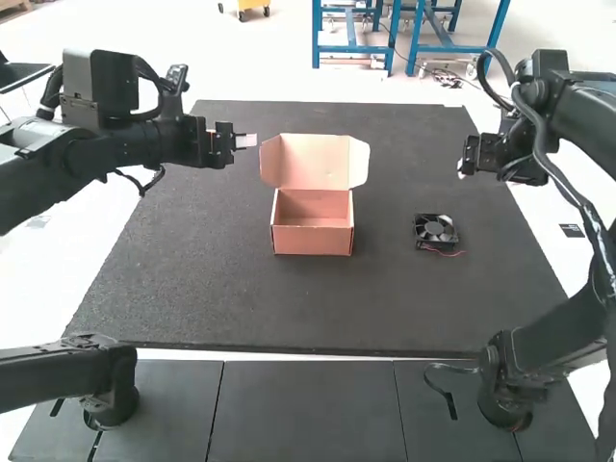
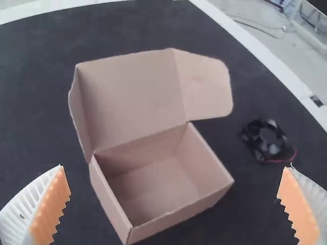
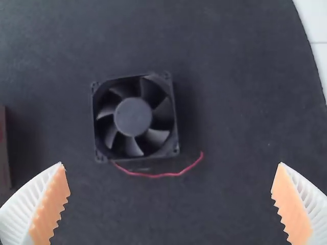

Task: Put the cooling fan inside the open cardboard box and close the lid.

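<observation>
An open cardboard box (image 1: 312, 219) stands mid-mat with its lid (image 1: 313, 161) tipped back; its inside (image 2: 153, 189) holds nothing. The black cooling fan (image 1: 436, 231) lies flat on the mat to the box's right, a thin red wire (image 3: 163, 172) trailing from it. My left gripper (image 1: 243, 142) hovers left of the lid, raised above the mat, open, its orange-padded fingers (image 2: 48, 206) spread wide. My right gripper (image 1: 469, 156) hangs above and behind the fan (image 3: 135, 117), also open with nothing between its fingers (image 3: 47, 204).
The dark mat (image 1: 192, 279) covers the table, with white surface (image 1: 58, 260) beyond its left and right edges. The box's corner shows as a dark edge (image 3: 4, 148) beside the fan in the right wrist view. Both arm bases stand at the near edge.
</observation>
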Controlling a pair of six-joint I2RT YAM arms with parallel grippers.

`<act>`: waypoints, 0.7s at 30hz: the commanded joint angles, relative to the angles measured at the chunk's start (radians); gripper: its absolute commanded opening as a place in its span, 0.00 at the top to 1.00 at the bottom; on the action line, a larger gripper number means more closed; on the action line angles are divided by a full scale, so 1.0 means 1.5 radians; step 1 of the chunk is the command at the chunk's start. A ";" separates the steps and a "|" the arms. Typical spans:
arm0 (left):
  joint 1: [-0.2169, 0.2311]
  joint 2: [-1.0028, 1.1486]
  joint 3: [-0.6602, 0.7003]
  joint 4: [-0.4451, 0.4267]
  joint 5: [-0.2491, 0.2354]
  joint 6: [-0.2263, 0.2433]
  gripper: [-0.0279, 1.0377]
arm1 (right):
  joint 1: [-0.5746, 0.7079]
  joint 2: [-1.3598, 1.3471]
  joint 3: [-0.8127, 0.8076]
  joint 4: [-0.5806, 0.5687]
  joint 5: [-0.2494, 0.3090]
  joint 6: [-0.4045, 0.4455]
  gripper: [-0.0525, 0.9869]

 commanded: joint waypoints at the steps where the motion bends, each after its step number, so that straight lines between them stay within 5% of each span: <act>1: -0.044 -0.012 0.001 -0.010 -0.099 -0.026 0.08 | -0.019 0.026 0.021 0.001 -0.025 -0.020 0.08; 6: -0.077 -0.012 0.002 -0.075 -0.123 -0.008 0.08 | -0.027 0.075 0.038 -0.016 -0.033 -0.018 0.08; 11: -0.075 -0.011 -0.003 -0.128 -0.177 0.040 0.08 | -0.023 0.121 0.081 -0.043 -0.033 -0.021 0.08; 21: -0.052 -0.005 -0.030 -0.143 -0.188 0.086 0.08 | -0.028 0.189 0.084 -0.047 -0.033 -0.036 0.08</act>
